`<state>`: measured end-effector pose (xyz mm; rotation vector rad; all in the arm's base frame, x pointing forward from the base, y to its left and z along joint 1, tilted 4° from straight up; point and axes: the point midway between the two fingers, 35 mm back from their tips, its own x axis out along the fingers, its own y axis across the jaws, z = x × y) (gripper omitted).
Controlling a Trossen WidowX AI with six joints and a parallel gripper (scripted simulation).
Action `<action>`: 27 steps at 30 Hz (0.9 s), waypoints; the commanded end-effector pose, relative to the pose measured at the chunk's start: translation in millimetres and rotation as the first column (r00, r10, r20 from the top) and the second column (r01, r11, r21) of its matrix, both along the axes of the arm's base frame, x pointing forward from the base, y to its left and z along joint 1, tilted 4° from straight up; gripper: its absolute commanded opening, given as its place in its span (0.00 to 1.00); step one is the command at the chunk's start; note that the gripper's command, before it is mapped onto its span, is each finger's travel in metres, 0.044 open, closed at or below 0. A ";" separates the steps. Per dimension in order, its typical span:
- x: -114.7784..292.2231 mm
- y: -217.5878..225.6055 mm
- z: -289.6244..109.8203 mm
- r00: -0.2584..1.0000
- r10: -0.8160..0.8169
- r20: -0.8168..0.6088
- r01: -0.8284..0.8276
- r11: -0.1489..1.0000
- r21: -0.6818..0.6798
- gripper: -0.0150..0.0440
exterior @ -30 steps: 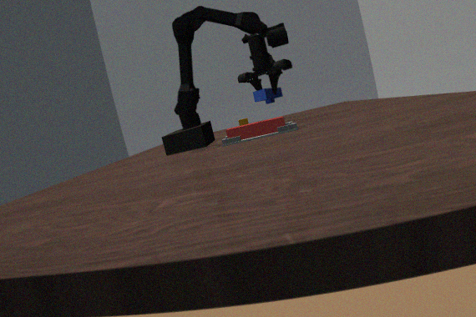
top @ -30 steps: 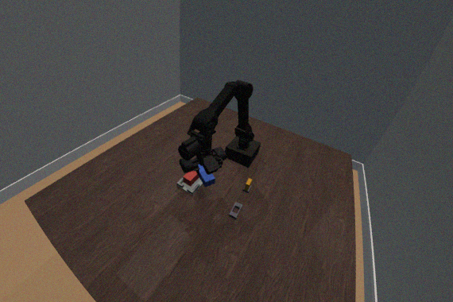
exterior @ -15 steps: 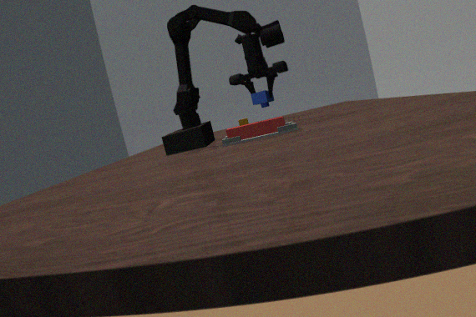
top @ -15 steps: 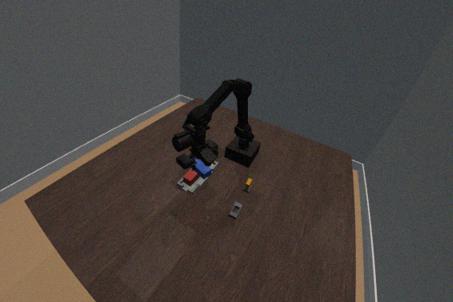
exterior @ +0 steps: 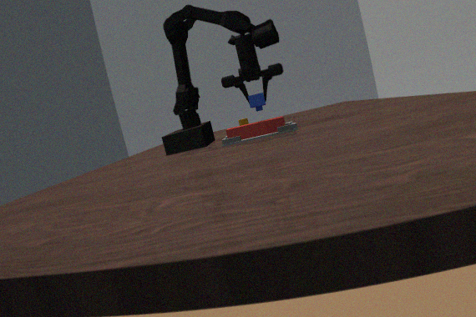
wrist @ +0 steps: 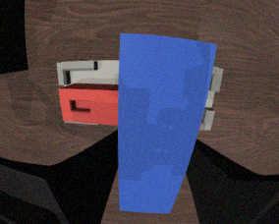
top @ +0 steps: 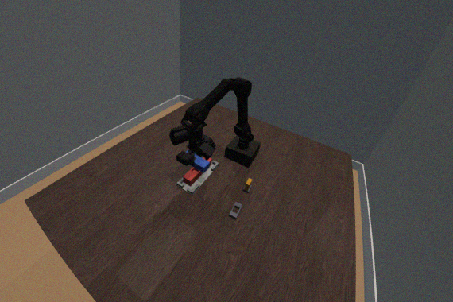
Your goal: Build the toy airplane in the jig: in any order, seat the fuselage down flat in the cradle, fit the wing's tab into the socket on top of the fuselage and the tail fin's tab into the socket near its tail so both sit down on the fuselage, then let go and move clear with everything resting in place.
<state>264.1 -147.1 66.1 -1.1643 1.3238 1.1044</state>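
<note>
My gripper (top: pixel 196 154) (exterior: pixel 257 99) (wrist: pixel 152 136) is shut on the blue wing (top: pixel 201 164) (exterior: pixel 256 98) (wrist: pixel 159 98). It holds the wing above the fuselage, crosswise to it, with the tab (exterior: pixel 259 108) pointing down and a gap below. The red fuselage (top: pixel 191 176) (exterior: pixel 255 128) (wrist: pixel 100 105) lies in the pale grey cradle (top: pixel 203 177) (exterior: pixel 287 128) (wrist: pixel 100 77) and looks level with it. One socket (wrist: pixel 79 105) shows near its end; the wing hides the middle. The orange tail fin (top: pixel 249 181) (exterior: pixel 243 121) stands apart from the cradle.
A small grey rectangular frame (top: pixel 234 215) lies on the dark wooden table (top: pixel 278 249) (exterior: pixel 234 220), near the tail fin. The arm's black base (top: pixel 242 152) (exterior: pixel 188 140) stands behind the cradle in the top view.
</note>
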 end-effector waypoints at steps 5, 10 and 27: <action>-0.5 -1.2 1.0 1.000 0.010 0.003 -0.010 1.000 -0.006 0.59; -0.5 -1.2 1.0 1.000 0.010 0.003 -0.010 1.000 -0.006 0.59; -0.1 -4.0 -17.3 1.000 0.010 0.003 -0.010 1.000 -0.007 0.59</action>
